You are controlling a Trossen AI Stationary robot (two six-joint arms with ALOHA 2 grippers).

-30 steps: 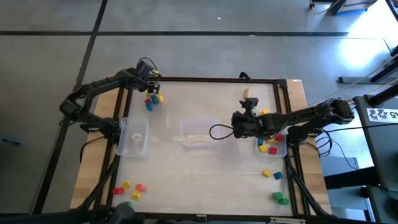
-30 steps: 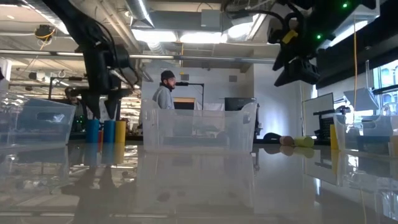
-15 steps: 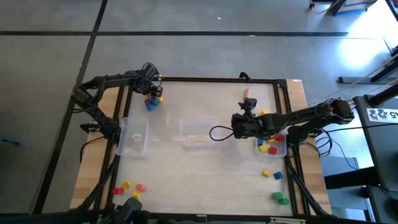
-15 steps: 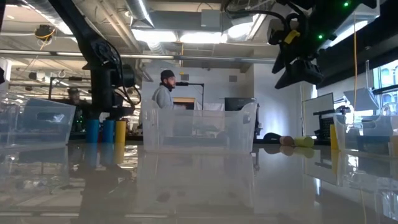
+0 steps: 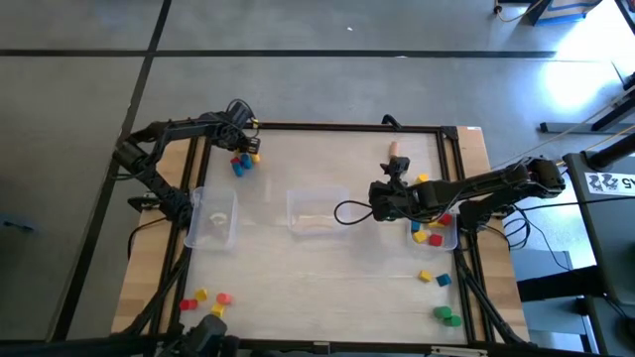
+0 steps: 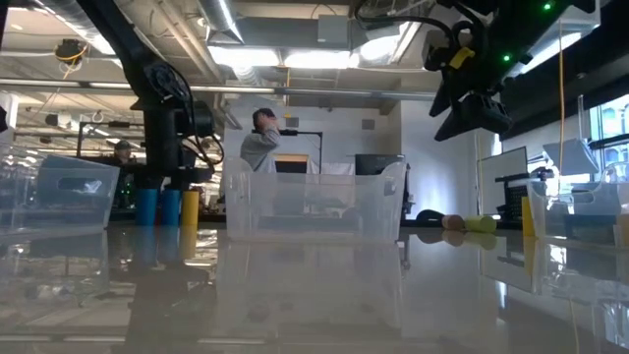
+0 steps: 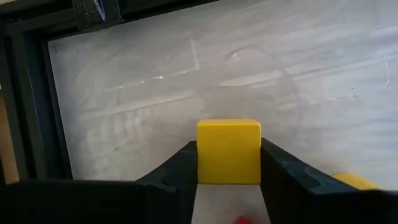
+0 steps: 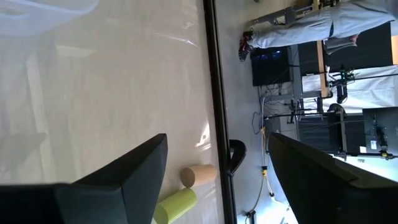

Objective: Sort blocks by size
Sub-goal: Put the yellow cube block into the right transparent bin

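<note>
Right now the left gripper (image 7: 229, 171) has its fingers pressed against both sides of a yellow wooden cube (image 7: 228, 151) at the table's far left corner, within a small cluster of blue and yellow blocks (image 5: 241, 163). Nearest is the clear plastic bin (image 5: 213, 216) just in front of that arm. The right gripper (image 5: 397, 171) hovers wide open mid-table, empty.

A grey concrete floor (image 5: 327, 59) surrounds the table; ceiling lights (image 6: 260, 57) and exposed ducts (image 6: 226, 25) hang overhead.
</note>
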